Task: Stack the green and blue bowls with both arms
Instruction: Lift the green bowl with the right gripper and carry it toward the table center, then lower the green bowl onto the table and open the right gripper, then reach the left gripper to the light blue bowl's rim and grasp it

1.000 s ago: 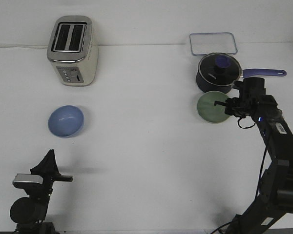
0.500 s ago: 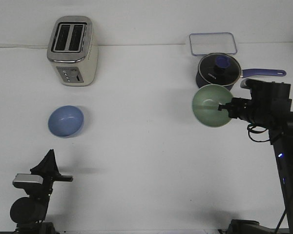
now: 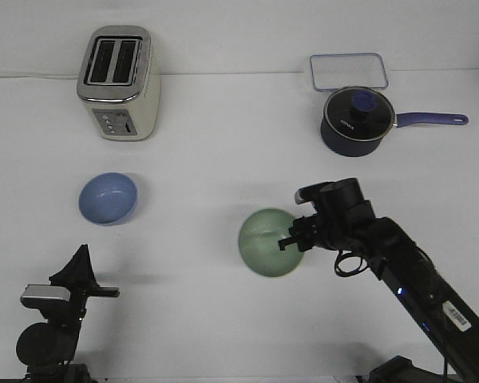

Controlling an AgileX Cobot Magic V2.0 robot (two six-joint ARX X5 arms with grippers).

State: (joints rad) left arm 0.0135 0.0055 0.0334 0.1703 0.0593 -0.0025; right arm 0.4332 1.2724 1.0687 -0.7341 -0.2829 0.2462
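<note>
On the white table [image 3: 223,144], right tool [image 3: 291,239] grips green bowl [image 3: 265,242].

Green bowl [image 3: 269,242] gripped mid-table, blue bowl [image 3: 107,198] left

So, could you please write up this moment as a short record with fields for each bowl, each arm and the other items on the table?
green bowl: held at its rim by the right gripper, near the table's middle
blue bowl: resting on the table's left side, untouched
left gripper: near the front left edge, holding nothing; jaws shut
stacking: not yet done; bowls well apart
toaster: back left
saucepan: back right, lid on
clear container: behind the saucepan
</note>
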